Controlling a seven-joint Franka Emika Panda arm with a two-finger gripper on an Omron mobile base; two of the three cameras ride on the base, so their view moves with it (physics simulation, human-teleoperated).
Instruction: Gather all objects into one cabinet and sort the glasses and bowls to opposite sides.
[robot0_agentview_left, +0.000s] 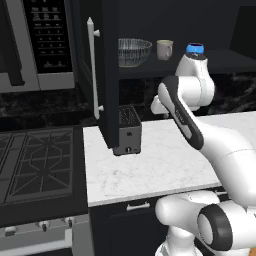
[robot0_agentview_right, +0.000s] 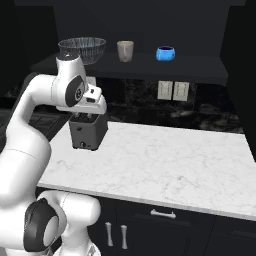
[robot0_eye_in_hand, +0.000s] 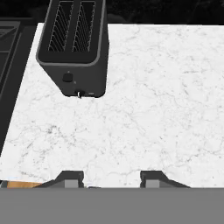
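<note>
The black wall cabinet (robot0_agentview_left: 109, 75) stands open, its door with the long white bar handle (robot0_agentview_left: 91, 70) swung out to the left. On its dark shelf (robot0_agentview_right: 200, 68) stand in a row a wide clear ribbed bowl (robot0_agentview_right: 82, 48), a small beige cup (robot0_agentview_right: 125, 50) and a small blue bowl (robot0_agentview_right: 165, 53). In the left base view the clear bowl (robot0_agentview_left: 134, 51) and the cup (robot0_agentview_left: 164, 49) are in plain sight, while my arm partly covers the blue bowl (robot0_agentview_left: 195, 48). My gripper (robot0_eye_in_hand: 111, 179) hangs below the shelf, pointing down at the counter, open with nothing between its fingertips.
A black two-slot toaster (robot0_eye_in_hand: 74, 48) sits on the white marble counter (robot0_agentview_right: 175, 160) at its left end, just under the door's lower edge. A gas stove (robot0_agentview_left: 35, 165) and a microwave (robot0_agentview_left: 35, 40) lie further left. Wall outlets (robot0_agentview_right: 172, 90) are behind the counter.
</note>
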